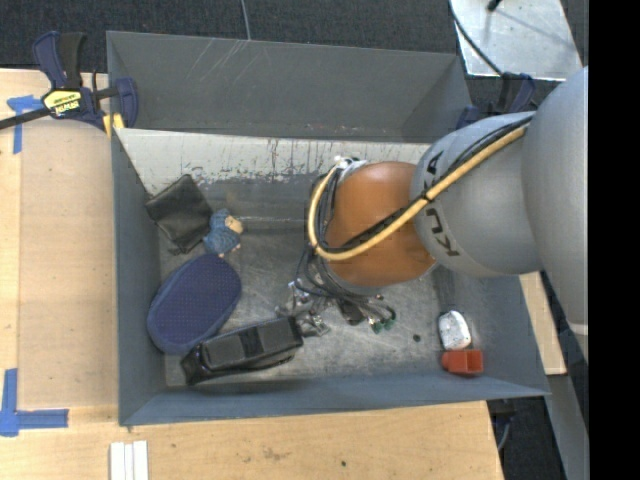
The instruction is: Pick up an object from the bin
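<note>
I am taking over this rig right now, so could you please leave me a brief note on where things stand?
Gripper: low over the middle of the bin, under the orange wrist cover; whether it grips anything I cannot tell.
Things: nearest is the black elongated object at front left; blue oval mesh piece beside it, dark pouch and small blue figure at back left, white-and-red item at front right.
Done: arm is down in the bin.
Left: grasp one thing, lift it out.

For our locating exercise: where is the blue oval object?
In the camera view, the blue oval object lies at the bin's lower left, beside the long black object and below the small blue-and-tan thing.
</note>
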Available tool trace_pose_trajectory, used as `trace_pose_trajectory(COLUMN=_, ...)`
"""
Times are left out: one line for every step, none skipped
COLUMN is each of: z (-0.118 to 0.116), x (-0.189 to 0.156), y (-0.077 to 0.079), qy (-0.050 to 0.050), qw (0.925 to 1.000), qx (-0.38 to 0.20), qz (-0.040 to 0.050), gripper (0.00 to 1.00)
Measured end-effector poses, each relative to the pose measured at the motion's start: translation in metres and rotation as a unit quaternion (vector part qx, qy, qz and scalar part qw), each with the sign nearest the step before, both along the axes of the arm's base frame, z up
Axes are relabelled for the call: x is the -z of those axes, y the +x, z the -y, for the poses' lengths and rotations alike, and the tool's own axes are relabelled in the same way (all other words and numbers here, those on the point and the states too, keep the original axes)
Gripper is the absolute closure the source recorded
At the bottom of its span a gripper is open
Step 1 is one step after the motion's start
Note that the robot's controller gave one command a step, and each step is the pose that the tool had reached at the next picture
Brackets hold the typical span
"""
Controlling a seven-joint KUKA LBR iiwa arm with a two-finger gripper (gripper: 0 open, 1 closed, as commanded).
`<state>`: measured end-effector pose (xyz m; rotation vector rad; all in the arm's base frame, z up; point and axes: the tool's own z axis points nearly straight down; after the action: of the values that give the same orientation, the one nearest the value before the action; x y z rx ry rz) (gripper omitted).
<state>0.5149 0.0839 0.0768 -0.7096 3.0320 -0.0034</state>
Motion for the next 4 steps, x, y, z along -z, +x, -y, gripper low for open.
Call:
trace_pose_trajectory(z=-0.064, x=-0.142, y=-0.003, qy=0.000, qw=0.9997, qx=-0.024, qz=-0.0075, gripper=1.00)
trace_pose_trajectory(z=-0.073, x=-0.027, y=0.039, qy=-0.002, qw=0.9994, qx=-0.032, qz=-0.0153, gripper=1.00)
trace_pose_trajectory(z=-0.073, x=-0.032, y=0.040, qy=-0.002, qw=0.9994, qx=-0.031, qz=-0.0115, gripper=0.00)
trace_pose_trajectory(z=-0.121, x=-0.024, y=0.063, qy=0.000, qw=0.9991, qx=0.041, qz=-0.0111, gripper=0.00)
